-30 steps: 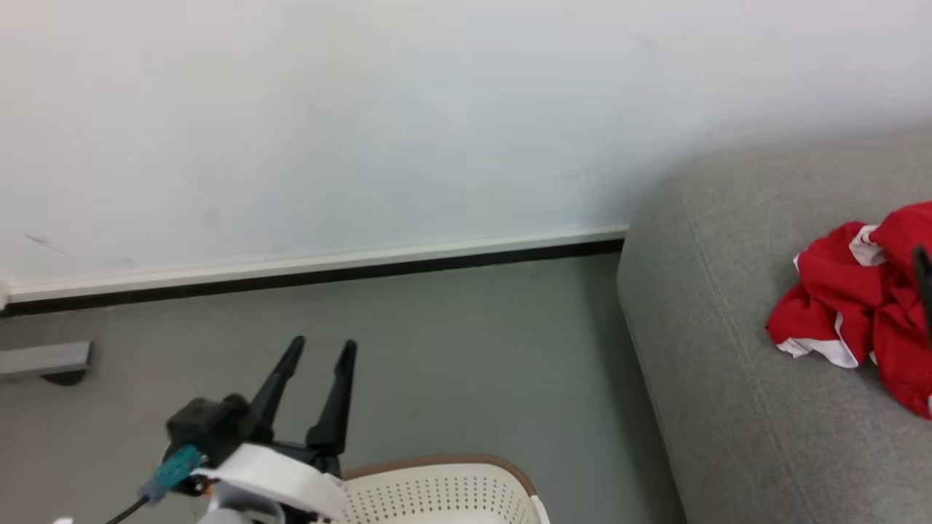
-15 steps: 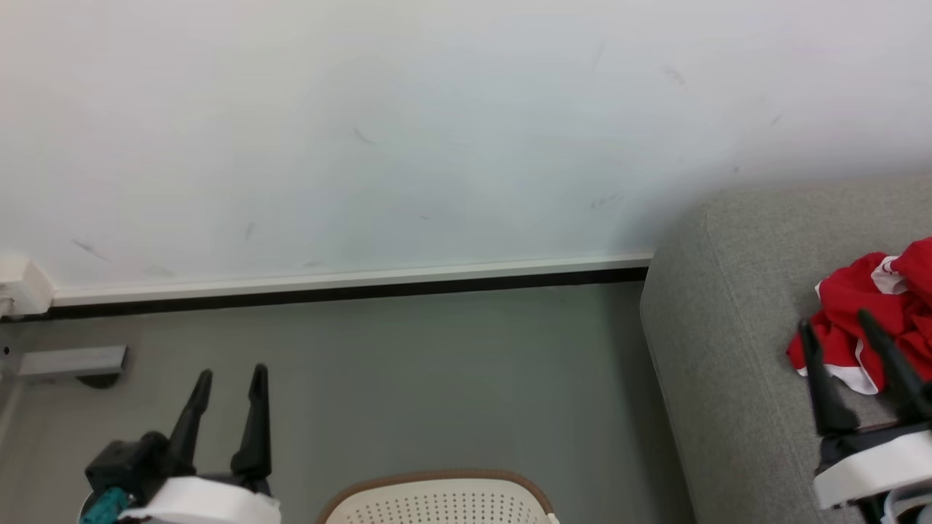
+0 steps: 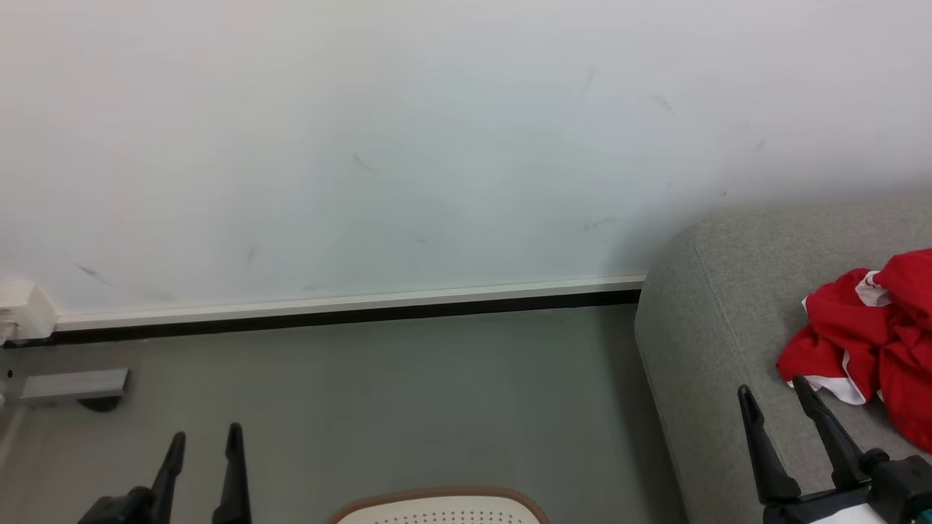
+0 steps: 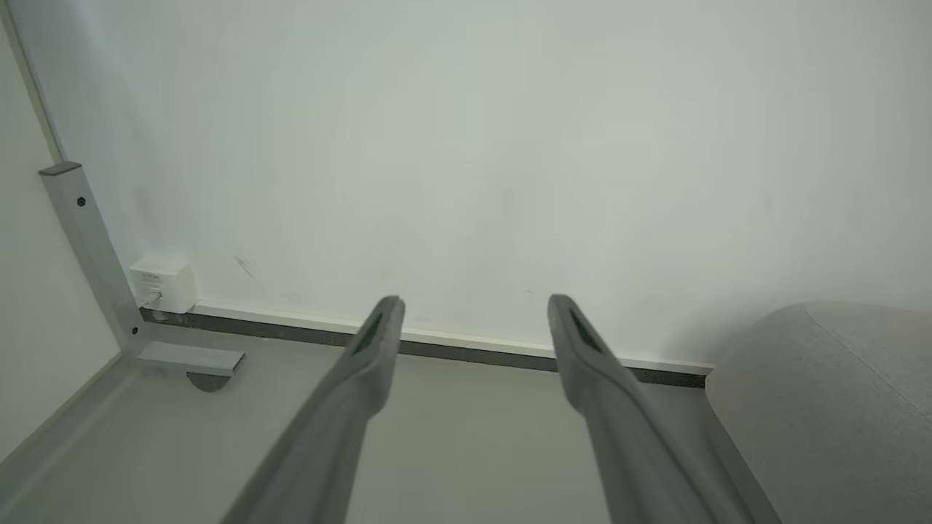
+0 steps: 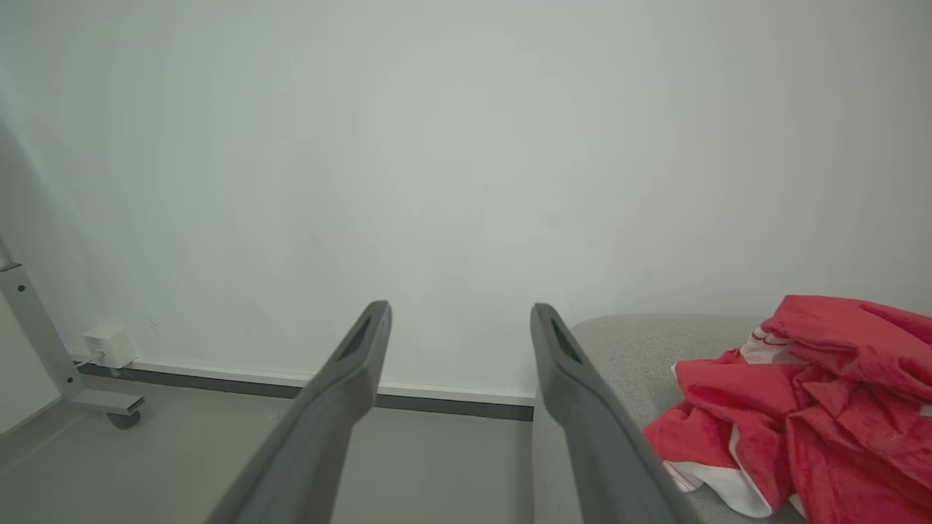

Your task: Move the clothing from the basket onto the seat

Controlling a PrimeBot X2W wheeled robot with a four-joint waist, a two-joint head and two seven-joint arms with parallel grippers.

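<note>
Red clothing with white trim (image 3: 866, 342) lies crumpled on the grey seat (image 3: 721, 327) at the right; the right wrist view has the clothing (image 5: 808, 393) on the seat (image 5: 641, 335) too. My right gripper (image 3: 772, 386) stands open at the lower right, over the seat's front part, just left of the clothing and apart from it, holding nothing. My left gripper (image 3: 204, 437) is open and empty at the lower left, above the floor. The basket (image 3: 437, 506) shows its brown rim and a strip of perforated cream wall at the bottom edge; its inside is out of view.
A white wall with a white and black baseboard (image 3: 349, 309) runs behind the grey floor. A grey metal leg with a caster (image 3: 73, 386) and a small white box (image 3: 25, 313) sit at the far left. Open floor lies between basket and seat.
The camera has tilted, so the scene sits lower. My right gripper has drawn back from the clothing, down and left. My left gripper has sunk toward the lower left corner.
</note>
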